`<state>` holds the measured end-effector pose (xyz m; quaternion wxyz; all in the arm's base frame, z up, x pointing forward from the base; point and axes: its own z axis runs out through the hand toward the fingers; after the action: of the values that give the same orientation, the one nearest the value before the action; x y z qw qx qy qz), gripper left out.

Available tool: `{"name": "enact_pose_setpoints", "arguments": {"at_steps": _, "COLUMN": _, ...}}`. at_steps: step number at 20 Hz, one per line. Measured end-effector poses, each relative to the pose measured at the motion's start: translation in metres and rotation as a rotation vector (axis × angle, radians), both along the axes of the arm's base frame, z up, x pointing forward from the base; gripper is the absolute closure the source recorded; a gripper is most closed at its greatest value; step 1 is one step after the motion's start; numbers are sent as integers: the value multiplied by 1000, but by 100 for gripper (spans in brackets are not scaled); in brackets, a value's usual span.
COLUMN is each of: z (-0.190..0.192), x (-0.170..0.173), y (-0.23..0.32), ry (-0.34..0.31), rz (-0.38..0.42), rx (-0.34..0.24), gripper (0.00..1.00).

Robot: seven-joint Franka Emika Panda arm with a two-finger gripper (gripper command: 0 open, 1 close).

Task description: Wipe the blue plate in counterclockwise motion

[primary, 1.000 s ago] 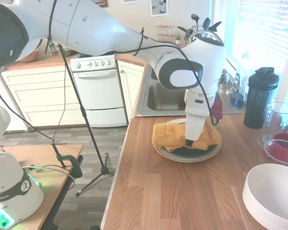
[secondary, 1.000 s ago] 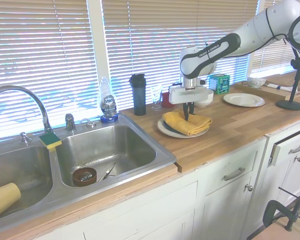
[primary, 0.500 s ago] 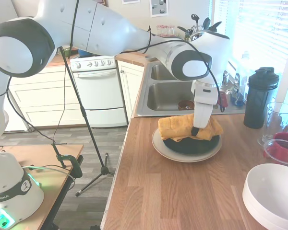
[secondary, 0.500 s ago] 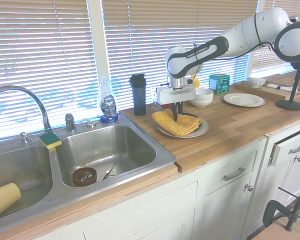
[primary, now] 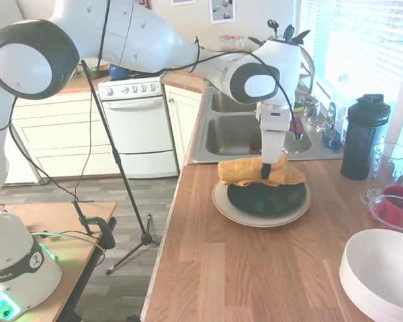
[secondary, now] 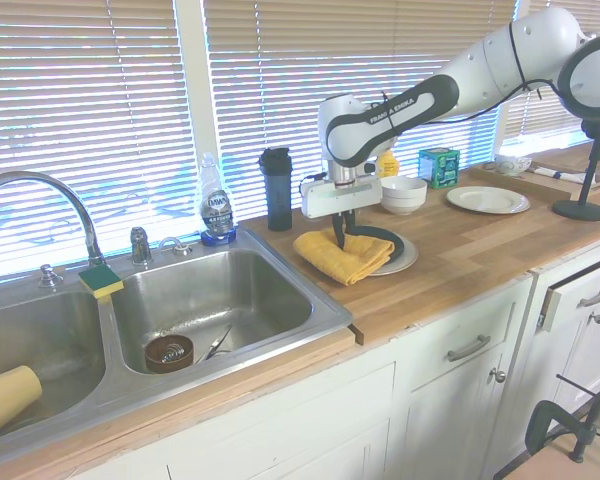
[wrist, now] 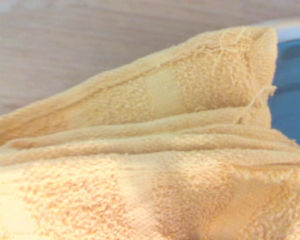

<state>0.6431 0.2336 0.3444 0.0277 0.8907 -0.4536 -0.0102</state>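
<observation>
The blue plate (primary: pixel 269 199), dark and glossy, lies on a larger cream plate (primary: pixel 254 219) on the wooden counter near the sink. A folded yellow towel (primary: pixel 240 172) lies over its sink-side edge and hangs past the rim onto the counter. My gripper (primary: pixel 265 172) points straight down, shut on the towel at that edge. The second exterior view shows the same: gripper (secondary: pixel 337 240), towel (secondary: pixel 333 256), blue plate (secondary: pixel 386 243), cream plate (secondary: pixel 406 261). In the wrist view the towel (wrist: pixel 140 150) fills the picture, with a strip of the blue plate (wrist: pixel 296 100) beside it.
A steel sink (primary: pixel 232 136) lies just beyond the plates. A black shaker bottle (primary: pixel 363 137), a glass (primary: pixel 389 164), a red bowl (primary: pixel 395 204) and large white bowls (primary: pixel 383 272) stand on the window side. A white bowl (secondary: pixel 403 193) and a white plate (secondary: pixel 488 199) sit further along.
My gripper has dragged the towel from the plate's front part across to its sink-side edge. Most of the dark plate surface now lies uncovered.
</observation>
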Motion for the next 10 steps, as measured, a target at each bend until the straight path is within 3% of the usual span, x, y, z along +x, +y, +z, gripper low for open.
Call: {"name": "enact_pose_setpoints", "arguments": {"at_steps": 10, "z": -5, "x": -30, "y": -93, "ry": -17, "rz": -80, "rx": 77, "gripper": 100}}
